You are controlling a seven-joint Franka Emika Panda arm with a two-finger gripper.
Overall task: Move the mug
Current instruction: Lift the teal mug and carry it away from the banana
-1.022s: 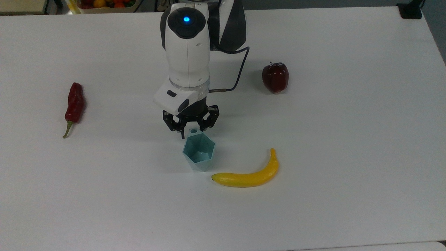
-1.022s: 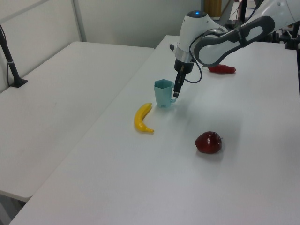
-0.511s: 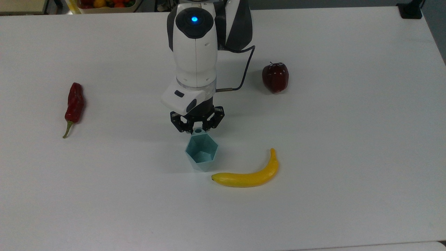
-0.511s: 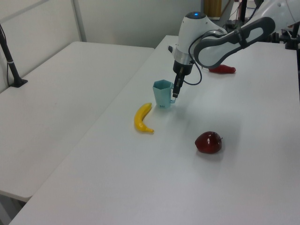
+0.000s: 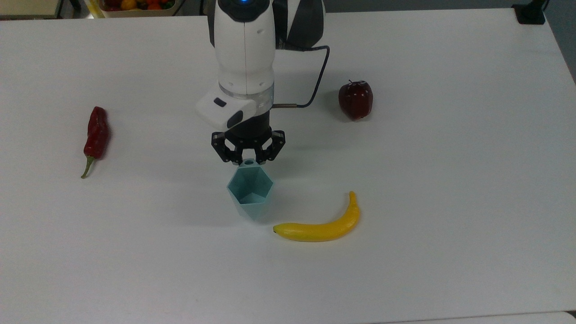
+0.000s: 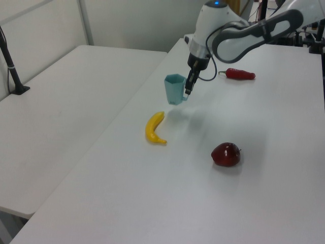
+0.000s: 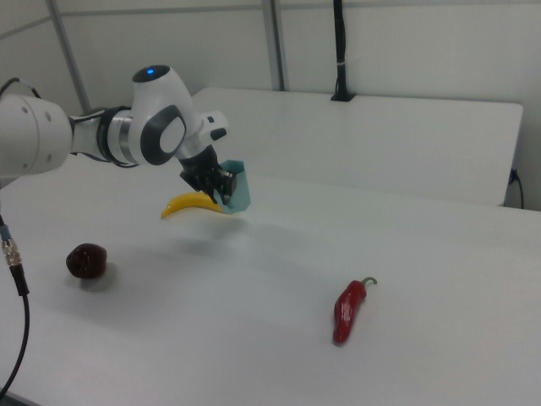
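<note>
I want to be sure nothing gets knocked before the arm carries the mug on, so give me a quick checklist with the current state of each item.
1. Claw closed on the handle tab of the mug: ok, the tab sits between the fingers in the top view.
2. Mug off the table: ok, the left view shows it raised with its shadow apart below.
3. Mug upright: ok, its opening faces up.
4. Banana apart from the mug: ok, a gap shows in the top view, though it is the nearest thing.
5. Apple and chili pepper apart from the mug: ok, both lie far off.
6. Grip firmness on the small tab: cannot tell.
</note>
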